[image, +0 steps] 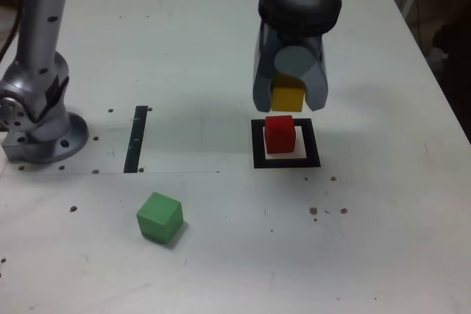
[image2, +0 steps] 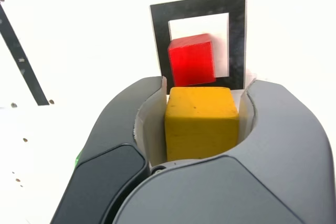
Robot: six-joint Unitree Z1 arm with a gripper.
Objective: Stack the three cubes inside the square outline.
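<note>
Jaws clamped on the yellow cube (image2: 201,123), one pad on each side face; gripper (image: 290,101) pointing down, cube hanging clear of everything below. Held just above and slightly behind the red cube (image: 280,134), not touching it. Red cube sitting inside the square outline (image: 257,145), on the pale centre, a little skewed against the frame in the wrist view. Green cube (image: 160,217) loose on the counter (image: 383,240), well apart toward the exterior view's left and nearer the camera. Thin black strip (image: 136,140) between it and the arm base (image: 37,134), not part of the job.

Likely step: placing yellow on red; green not yet stacked.

Risks from here:
- Yellow not centred over red. Release with that offset and probably overhangs or tips off.
- Red skewed, so faces may not line up square; small landing area, little margin.
- Coming down too far likely shoves red out of the frame.
- Jaw tips reach below the cube, so could clip red on descent or when opening.

No brands, labels or readable writing anywhere in either view.
</note>
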